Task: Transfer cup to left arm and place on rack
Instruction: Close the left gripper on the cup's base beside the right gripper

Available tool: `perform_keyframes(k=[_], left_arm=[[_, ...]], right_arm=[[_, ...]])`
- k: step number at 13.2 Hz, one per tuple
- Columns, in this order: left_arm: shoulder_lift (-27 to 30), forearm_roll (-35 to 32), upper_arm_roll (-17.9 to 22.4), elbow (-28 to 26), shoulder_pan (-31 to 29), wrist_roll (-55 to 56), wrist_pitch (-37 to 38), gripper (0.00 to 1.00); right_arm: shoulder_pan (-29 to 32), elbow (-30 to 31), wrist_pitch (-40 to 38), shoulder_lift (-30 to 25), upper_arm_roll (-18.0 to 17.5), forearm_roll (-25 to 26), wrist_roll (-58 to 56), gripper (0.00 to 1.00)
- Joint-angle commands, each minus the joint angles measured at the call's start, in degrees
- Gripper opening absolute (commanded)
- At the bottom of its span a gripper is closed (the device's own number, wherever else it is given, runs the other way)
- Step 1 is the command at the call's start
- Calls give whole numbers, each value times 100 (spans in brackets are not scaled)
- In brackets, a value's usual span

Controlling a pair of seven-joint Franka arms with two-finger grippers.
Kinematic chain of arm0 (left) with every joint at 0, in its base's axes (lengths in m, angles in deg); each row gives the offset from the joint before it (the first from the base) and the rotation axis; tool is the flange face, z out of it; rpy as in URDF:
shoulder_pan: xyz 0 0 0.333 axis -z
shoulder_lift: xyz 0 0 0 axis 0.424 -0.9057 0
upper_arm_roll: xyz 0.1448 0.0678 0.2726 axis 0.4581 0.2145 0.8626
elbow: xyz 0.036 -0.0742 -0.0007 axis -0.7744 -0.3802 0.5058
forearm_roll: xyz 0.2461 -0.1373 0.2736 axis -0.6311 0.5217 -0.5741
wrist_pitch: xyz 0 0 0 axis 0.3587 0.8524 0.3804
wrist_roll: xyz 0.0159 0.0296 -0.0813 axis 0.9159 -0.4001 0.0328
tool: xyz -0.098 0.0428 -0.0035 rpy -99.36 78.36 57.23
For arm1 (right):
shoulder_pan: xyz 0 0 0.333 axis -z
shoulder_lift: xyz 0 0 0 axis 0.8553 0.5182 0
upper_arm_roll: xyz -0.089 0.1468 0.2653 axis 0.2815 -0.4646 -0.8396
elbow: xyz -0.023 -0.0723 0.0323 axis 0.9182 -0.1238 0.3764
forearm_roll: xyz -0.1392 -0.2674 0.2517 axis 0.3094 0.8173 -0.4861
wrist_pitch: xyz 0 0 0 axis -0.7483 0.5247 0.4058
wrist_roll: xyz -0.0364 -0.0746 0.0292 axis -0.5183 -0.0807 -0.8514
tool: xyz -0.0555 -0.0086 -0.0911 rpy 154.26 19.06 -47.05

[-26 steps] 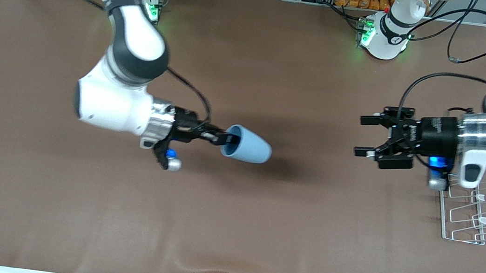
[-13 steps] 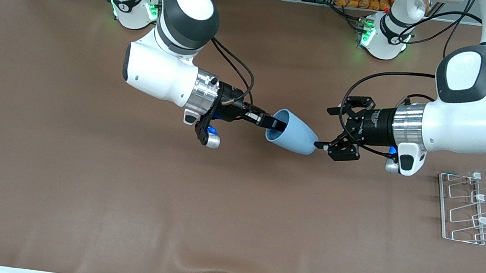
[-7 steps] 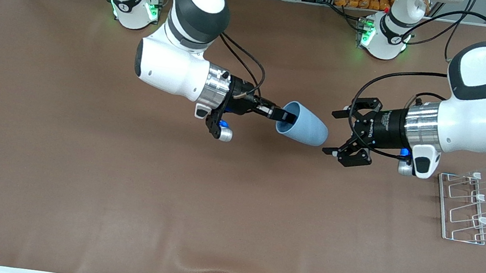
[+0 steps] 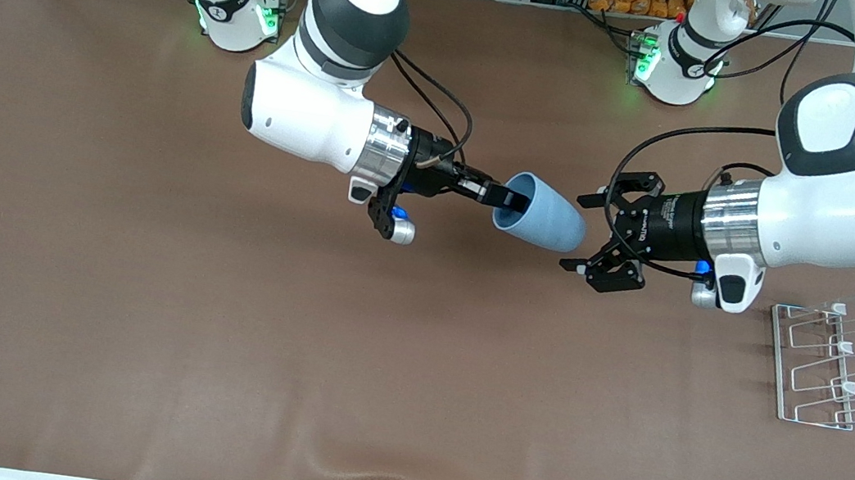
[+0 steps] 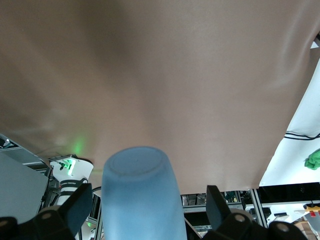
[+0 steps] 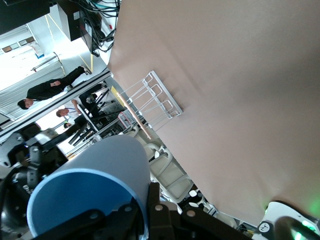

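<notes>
Right claw point(image 4: 506, 198) pinches the cup's point(image 4: 545, 213) rim (base toward spread left claw point(image 4: 579, 233)).

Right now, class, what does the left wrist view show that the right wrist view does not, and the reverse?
Only the left wrist view shows the cup's closed base, with the open left gripper's fingers either side of it, apart from it. Only the right wrist view shows the cup's open rim, the right gripper shut on it, and the rack on the table. Both show the cup and the table.
</notes>
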State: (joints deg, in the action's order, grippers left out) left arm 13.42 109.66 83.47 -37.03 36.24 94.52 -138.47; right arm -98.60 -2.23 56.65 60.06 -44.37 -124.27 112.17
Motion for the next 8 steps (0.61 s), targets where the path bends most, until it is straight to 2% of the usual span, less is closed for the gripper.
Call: perform_keyframes(k=[1,4,8], left_arm=[[-17,-138,-10,-22,79,91,-105,100],[-52,-138,-10,-39,159,65,-105,99],[-61,-147,-10,-48,150,38,-88,33]], right_arm=[[-167,-62,66,-79,70,-238,71,0],[-229,-71,241,-70,70,-247,71,0],[-238,-71,242,-70,70,-247,62,0]])
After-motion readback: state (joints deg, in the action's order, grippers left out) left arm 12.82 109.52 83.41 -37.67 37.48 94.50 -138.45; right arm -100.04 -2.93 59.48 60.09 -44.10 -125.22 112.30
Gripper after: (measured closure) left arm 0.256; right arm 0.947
